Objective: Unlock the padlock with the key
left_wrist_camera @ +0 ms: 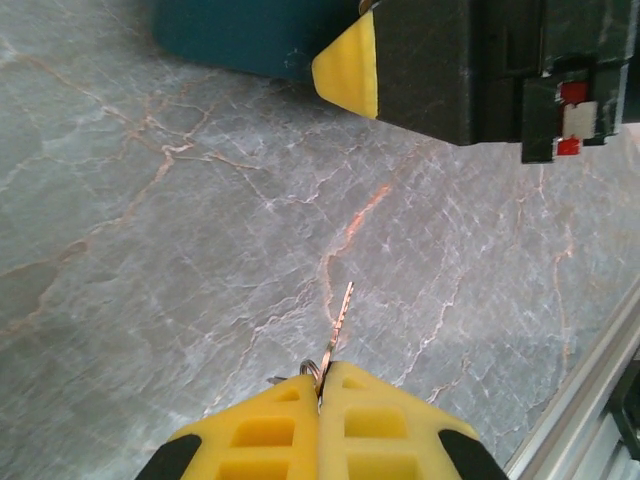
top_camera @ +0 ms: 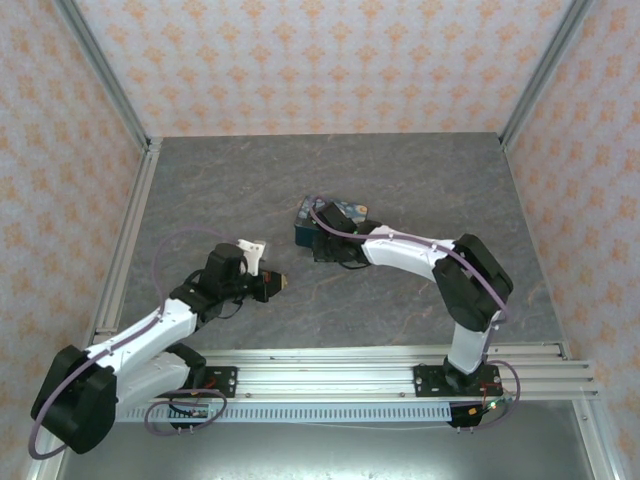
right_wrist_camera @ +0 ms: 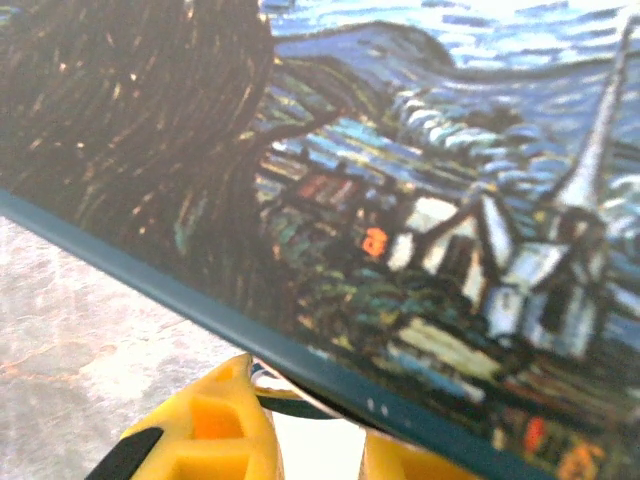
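The left arm is seen stretched low over the grey table point(top_camera: 420, 180), its forearm angled toward the middle. The left gripper point(left_wrist_camera: 320, 372) is pressed together on the key point(left_wrist_camera: 341, 312), which is pinched at its ringed end with the blade pointing ahead, above the tabletop and well apart from the painted box point(top_camera: 338, 211). The right arm is bent sharply at the elbow and reached leftward. The right gripper point(right_wrist_camera: 305, 420) is set at the box's near edge, fingers slightly parted; whether anything is gripped cannot be told. The padlock cannot be made out clearly.
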Available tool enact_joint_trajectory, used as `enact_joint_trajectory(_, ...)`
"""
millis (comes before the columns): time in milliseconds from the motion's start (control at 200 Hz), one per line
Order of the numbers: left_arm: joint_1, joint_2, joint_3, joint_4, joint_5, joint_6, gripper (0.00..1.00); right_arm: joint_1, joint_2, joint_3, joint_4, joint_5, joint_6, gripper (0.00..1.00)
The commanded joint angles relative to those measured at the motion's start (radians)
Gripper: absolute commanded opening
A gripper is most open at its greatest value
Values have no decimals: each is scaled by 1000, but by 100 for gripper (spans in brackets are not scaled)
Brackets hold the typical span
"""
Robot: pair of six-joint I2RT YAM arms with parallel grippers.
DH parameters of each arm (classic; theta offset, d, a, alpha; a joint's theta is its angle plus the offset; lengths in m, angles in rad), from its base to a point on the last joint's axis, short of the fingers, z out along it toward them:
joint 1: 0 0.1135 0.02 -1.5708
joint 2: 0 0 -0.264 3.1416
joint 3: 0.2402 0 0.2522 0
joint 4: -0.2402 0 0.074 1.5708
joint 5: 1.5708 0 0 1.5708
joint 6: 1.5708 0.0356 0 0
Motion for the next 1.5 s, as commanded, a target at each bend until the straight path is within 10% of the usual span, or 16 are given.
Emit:
enact_joint_trajectory(0,-3,31,-12,188,66,-52,0,-18,-61,9,-7,-56,15,0)
enact_joint_trajectory(1031,45,633,-55,1146,246,-370,0,-116,-108,65,-41,-317,91,0)
enact_joint_trajectory(1496,71,718,-28,1264,295,-387,0,-144,-113,54,-31,-369,109,0)
